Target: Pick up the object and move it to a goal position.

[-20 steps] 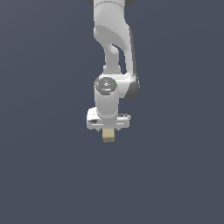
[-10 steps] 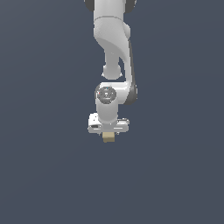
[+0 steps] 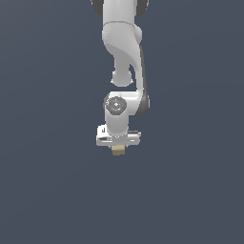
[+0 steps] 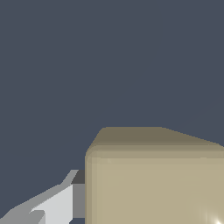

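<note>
- All around me is one flat, dark slate-blue field (image 3: 43, 190), the same in both views. I can find no edge, corner, seam or shadow in it, so I cannot tell floor from backdrop, nor whether anything is carrying the cube.
- In the exterior view my white arm (image 3: 125, 43) drops in from the upper edge, bends at a round joint with a grey cap, and ends in a wide white hand pointing straight down.
- My claw (image 3: 118, 148) is closed down to the width of the cube (image 3: 118, 150). The tan block sits right under the hand, clamped between my fingers, and shows as a small stub poking out below the white body. It is clearly narrower than the hand above it.
- In the wrist view the cube (image 4: 153, 179) fills the near corner, and one white-and-grey finger (image 4: 57, 203) lies flush against its side. The other finger is out of frame.
- The cube sits square in my grip, not tilted: one broad matte face toward the wrist camera, a second face foreshortened beyond it, and softly rounded edges between them. Its sides look about equal, so I cannot name a long axis.
</note>
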`<control>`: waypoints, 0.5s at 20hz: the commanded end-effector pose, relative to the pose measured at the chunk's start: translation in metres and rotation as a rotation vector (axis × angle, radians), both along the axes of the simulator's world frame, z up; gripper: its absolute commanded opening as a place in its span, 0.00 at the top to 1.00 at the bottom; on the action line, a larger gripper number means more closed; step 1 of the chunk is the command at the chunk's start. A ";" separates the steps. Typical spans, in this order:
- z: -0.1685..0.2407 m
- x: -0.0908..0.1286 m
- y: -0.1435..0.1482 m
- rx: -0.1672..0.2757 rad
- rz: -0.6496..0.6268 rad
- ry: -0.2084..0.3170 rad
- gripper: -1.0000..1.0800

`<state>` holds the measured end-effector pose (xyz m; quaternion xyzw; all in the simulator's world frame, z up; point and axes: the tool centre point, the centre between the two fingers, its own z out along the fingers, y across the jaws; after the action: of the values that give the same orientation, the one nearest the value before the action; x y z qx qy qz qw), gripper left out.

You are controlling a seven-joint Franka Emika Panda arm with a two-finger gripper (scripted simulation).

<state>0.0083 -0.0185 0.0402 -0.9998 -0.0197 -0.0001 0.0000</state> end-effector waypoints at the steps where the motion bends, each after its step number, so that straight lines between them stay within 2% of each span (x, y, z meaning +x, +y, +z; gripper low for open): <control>1: -0.001 0.000 0.000 0.000 0.000 0.000 1.00; 10: 0.006 -0.001 0.003 0.000 0.000 0.000 1.00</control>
<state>0.0075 -0.0167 0.0435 -0.9998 -0.0197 0.0004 0.0001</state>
